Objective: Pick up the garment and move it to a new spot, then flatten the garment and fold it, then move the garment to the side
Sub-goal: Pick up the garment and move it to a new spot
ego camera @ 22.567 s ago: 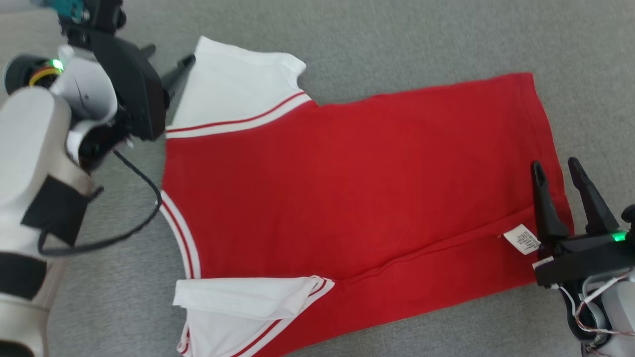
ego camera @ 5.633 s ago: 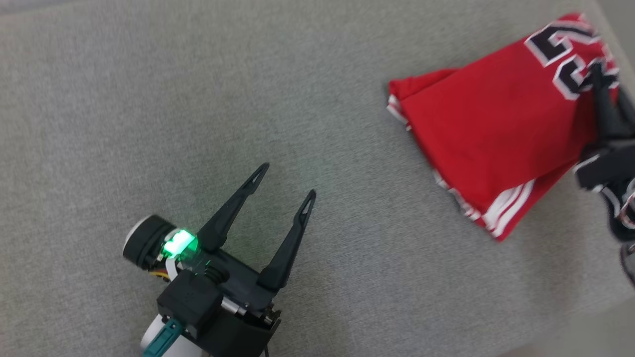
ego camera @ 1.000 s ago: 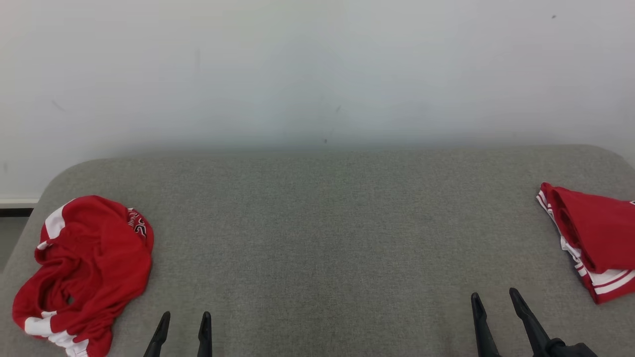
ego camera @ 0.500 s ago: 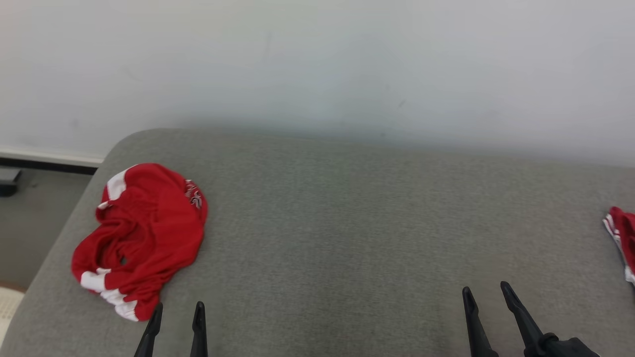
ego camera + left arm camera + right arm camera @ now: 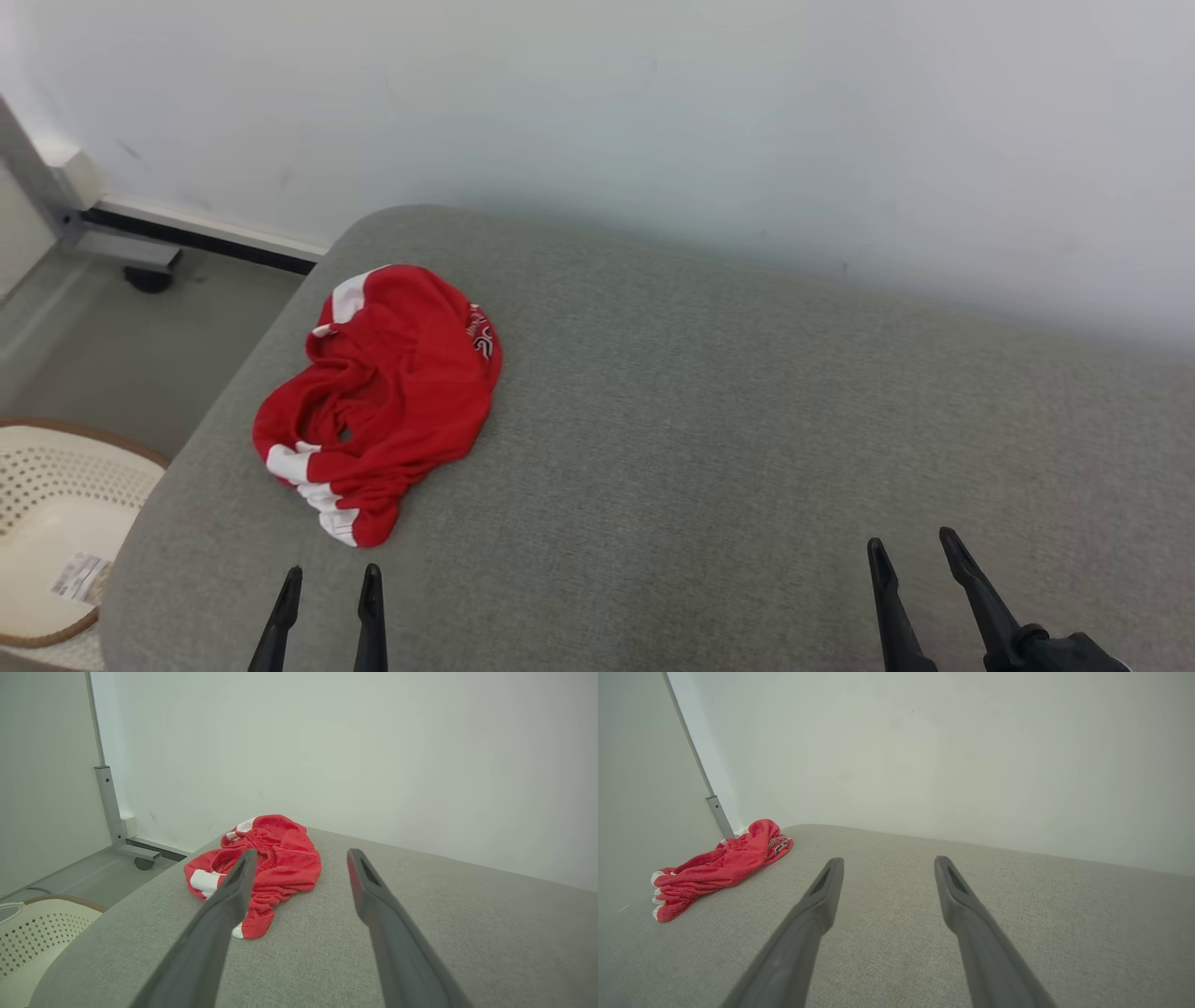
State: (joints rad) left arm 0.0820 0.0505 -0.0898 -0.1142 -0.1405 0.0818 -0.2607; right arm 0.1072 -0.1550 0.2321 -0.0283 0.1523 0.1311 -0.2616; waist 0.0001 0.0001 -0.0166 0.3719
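A crumpled red garment with white trim lies in a heap near the left end of the grey cushion. It also shows in the left wrist view and the right wrist view. My left gripper stands open just in front of the garment, apart from it, with nothing between its fingers. My right gripper is open too, far to the right over bare cushion.
A white perforated basket sits on the floor left of the cushion's rounded left edge. A pale wall rises right behind the cushion. A metal leg on a caster stands on the floor at the far left.
The head camera has swung left: the crumpled garment now sits nearer the middle, the folded red garment at the right has left the picture, and the basket has come in. Both grippers stayed open.
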